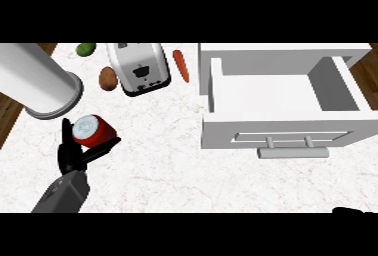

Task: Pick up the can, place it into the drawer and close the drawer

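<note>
left hand [71, 156] fingers round can [94, 130] | drawer [284, 92] open (right hand barely seen)

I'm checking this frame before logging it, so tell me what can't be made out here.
- Right robot hand: head view, only a dark sliver at the lower right edge; fingers unreadable.
- Can: its lower side is hidden by the left robot hand around it.
- Drawer: its near inside corner is hidden by its own front panel.
- Grey cylinder: cut off by the left edge.
</note>
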You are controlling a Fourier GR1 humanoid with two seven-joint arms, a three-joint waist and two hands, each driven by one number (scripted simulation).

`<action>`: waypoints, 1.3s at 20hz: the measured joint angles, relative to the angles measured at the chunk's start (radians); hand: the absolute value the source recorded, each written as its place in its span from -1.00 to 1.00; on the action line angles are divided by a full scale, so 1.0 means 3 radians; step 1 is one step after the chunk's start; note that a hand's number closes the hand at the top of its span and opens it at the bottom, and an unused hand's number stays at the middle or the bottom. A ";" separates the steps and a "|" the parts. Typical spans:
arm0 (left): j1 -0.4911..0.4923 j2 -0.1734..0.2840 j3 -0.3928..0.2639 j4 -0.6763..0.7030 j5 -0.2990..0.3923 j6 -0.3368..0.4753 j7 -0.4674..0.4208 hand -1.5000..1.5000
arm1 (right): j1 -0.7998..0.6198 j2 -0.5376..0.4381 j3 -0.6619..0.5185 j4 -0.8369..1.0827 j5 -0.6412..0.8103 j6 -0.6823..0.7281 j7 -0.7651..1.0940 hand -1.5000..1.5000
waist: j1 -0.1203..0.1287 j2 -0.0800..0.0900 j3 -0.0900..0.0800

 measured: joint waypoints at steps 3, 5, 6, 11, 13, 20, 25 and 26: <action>-0.0105 0.0023 -0.0001 0.0126 0.0008 -0.0141 -0.0053 1.00 | 0.0006 0.0029 -0.0002 0.0000 0.0008 -0.0006 -0.0032 -1.00 | -0.0006 0.0002 0.0000; -0.0202 0.0002 -0.0021 0.0158 0.0008 -0.0172 -0.0039 1.00 | -0.0030 0.0004 -0.0038 0.0005 -0.0002 -0.0017 -0.0007 -1.00 | -0.0005 0.0001 0.0000; -0.0219 -0.0012 -0.0027 0.0175 0.0007 -0.0189 -0.0085 1.00 | -0.0059 -0.0015 -0.0078 0.0062 -0.0029 -0.0008 -0.0029 -1.00 | -0.0003 0.0001 -0.0001; -0.0369 0.0033 -0.0019 0.0303 0.0032 -0.0344 -0.0156 1.00 | -0.0020 -0.0018 -0.0137 0.0106 -0.0054 0.0038 -0.0121 -1.00 | -0.0013 0.0004 -0.0001; -0.0426 0.0074 -0.0024 0.0349 0.0027 -0.0405 -0.0175 1.00 | -0.0109 -0.0034 -0.0122 0.0160 -0.0007 0.0012 -0.0117 -1.00 | -0.0012 0.0007 -0.0001; -0.0585 -0.0100 -0.0219 0.0378 -0.0111 -0.0645 -0.0224 1.00 | -0.0106 -0.0024 -0.0077 0.0036 0.0037 -0.0020 -0.0015 -1.00 | -0.0024 0.0005 0.0000; -0.0730 -0.0319 -0.0448 0.0315 -0.0275 -0.0799 -0.0159 1.00 | -0.0127 -0.0050 -0.0128 0.0070 0.0020 -0.0011 -0.0045 -1.00 | -0.0007 -0.0002 0.0001; -0.0750 -0.0352 -0.0482 0.0257 -0.0288 -0.0799 -0.0113 1.00 | -0.0089 -0.0036 -0.0134 0.0046 0.0030 -0.0011 -0.0061 -1.00 | 0.0001 -0.0007 0.0002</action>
